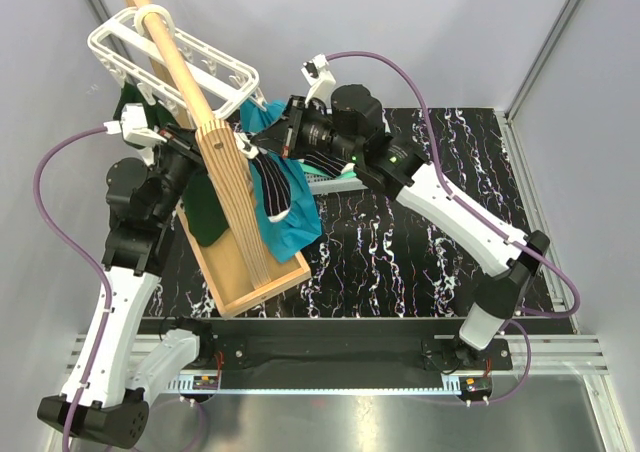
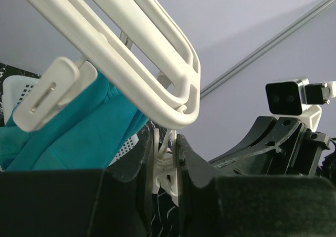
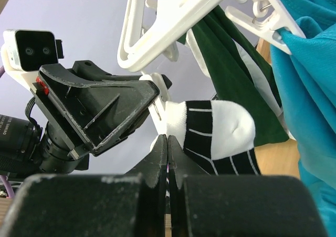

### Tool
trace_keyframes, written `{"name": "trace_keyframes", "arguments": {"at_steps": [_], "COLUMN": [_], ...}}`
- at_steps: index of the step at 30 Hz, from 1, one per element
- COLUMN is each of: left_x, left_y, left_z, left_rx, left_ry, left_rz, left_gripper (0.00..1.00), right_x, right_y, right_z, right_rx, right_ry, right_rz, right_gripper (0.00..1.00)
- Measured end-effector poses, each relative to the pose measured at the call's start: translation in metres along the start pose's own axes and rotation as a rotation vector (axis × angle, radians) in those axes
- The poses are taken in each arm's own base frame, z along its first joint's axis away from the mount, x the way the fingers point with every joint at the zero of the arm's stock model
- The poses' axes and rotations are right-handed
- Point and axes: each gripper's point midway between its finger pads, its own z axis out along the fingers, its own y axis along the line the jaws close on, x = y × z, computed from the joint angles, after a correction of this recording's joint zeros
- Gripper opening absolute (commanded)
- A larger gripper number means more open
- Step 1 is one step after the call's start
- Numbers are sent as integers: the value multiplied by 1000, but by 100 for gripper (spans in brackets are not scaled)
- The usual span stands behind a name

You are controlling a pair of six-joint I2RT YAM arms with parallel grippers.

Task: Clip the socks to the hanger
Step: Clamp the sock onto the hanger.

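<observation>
The white hanger point(image 1: 170, 57) hangs on the pole at the back left; its frame point(image 2: 131, 64) fills the left wrist view. My left gripper point(image 2: 167, 142) is shut on one of the hanger's white clips point(image 2: 169, 171), pinching it from both sides. My right gripper point(image 3: 168, 142) is shut on a black-and-white striped sock point(image 3: 220, 132) and holds its white cuff right at that clip point(image 3: 160, 108). The sock also shows in the top view point(image 1: 272, 187), hanging below the two grippers. Another striped sock shows to its right.
A pale wooden pole and slatted stand point(image 1: 235, 222) rises between the arms. A large teal cloth point(image 1: 295, 217) and a long dark green garment point(image 1: 205, 217) hang from other clips. A mesh basket point(image 2: 18, 87) sits behind. The black marbled mat point(image 1: 400, 252) covers the table.
</observation>
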Motion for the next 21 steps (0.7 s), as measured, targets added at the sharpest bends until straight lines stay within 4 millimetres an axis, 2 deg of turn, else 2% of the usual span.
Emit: {"name": "trace_keyframes", "arguments": {"at_steps": [15,16,17,20,21], "left_x": [2,2,3,3,3], "left_y": [1,1,0,0,0], "left_z": [1,1,1,0,0], "left_rx": [-3,-1,1,4,3], "left_ry": [6,9,12,15,16], "left_rz": [-1,-1,-1,1,2], "left_gripper": [2,6,21,37,45], "right_x": [3,3,2,1,0], "right_y": [3,3,3,5,6], "right_z": [11,11,12,12,12], "right_rx": [-14,-15,-16,-23,-26], "right_ry": [3,3,1,-4,-7], "right_rz": [-2,-2,-1,-1,0], "right_gripper": [0,0,0,0,0]}}
